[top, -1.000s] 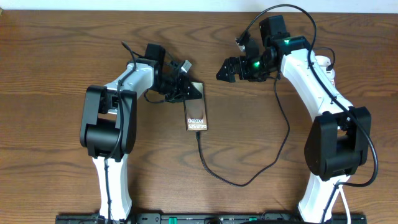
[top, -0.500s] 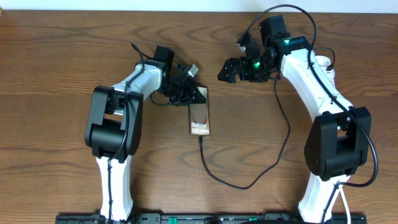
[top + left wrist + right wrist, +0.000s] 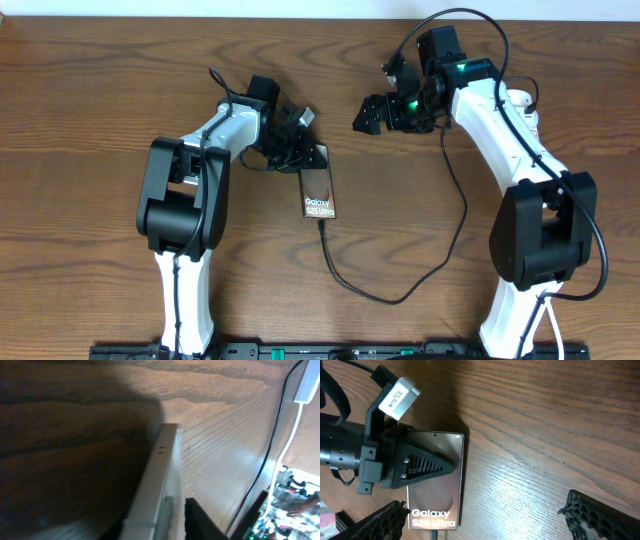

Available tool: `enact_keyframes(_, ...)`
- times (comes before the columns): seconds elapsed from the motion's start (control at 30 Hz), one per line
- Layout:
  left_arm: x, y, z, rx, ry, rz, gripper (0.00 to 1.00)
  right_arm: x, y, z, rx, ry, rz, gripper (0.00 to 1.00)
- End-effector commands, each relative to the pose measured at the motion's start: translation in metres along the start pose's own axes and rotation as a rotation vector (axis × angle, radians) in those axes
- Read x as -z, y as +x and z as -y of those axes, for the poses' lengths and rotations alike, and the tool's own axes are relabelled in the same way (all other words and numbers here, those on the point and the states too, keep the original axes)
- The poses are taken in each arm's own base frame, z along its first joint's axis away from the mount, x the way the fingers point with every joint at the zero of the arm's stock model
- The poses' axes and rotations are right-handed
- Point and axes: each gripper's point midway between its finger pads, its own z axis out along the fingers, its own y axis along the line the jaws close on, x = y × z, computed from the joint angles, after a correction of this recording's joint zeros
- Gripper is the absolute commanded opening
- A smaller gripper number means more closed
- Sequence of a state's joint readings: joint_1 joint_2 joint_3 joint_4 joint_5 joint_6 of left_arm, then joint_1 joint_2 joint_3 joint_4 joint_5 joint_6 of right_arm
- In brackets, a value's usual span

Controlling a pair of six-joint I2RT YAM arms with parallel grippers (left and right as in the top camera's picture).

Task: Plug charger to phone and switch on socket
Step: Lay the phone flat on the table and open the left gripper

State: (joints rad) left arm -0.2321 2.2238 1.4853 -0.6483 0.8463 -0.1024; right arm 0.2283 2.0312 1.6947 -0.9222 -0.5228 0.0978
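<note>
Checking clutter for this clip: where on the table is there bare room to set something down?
Bare: the table left of the left arm, and the wood ringed by phone, cable and right arm. Crowded: at the phone's top, between left end effector and right end effector.

Phone (image 3: 319, 190): dark glossy slab, lying flat, lettering up.
Charger (image 3: 400, 297): thin black cable, tip at the phone's near end.
</note>
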Motion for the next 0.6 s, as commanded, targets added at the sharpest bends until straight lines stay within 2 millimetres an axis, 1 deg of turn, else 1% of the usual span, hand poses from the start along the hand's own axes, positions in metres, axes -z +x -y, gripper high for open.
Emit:
enact_keyframes(0.0,-0.005,0.001,-0.010,-0.001,-0.031,-0.008,0.29,0.017,-0.009,-0.007,0.018,-0.001,0.046,0.99)
enact_keyframes(0.23,-0.005,0.001,-0.011,0.000,-0.031,-0.009,0.35,0.017,-0.008,-0.007,0.015,0.000,0.042,0.99)
enact_keyframes(0.33,-0.005,0.001,-0.012,0.000,-0.040,-0.008,0.40,0.017,-0.008,-0.007,0.015,0.000,0.040,0.99)
enact_keyframes(0.43,-0.004,0.001,-0.021,0.010,-0.094,-0.004,0.41,0.017,-0.008,-0.007,0.014,0.000,0.040,0.99)
enact_keyframes(0.57,-0.001,0.004,-0.040,0.065,-0.202,-0.006,0.44,0.017,-0.008,-0.007,0.014,0.000,0.039,0.99)
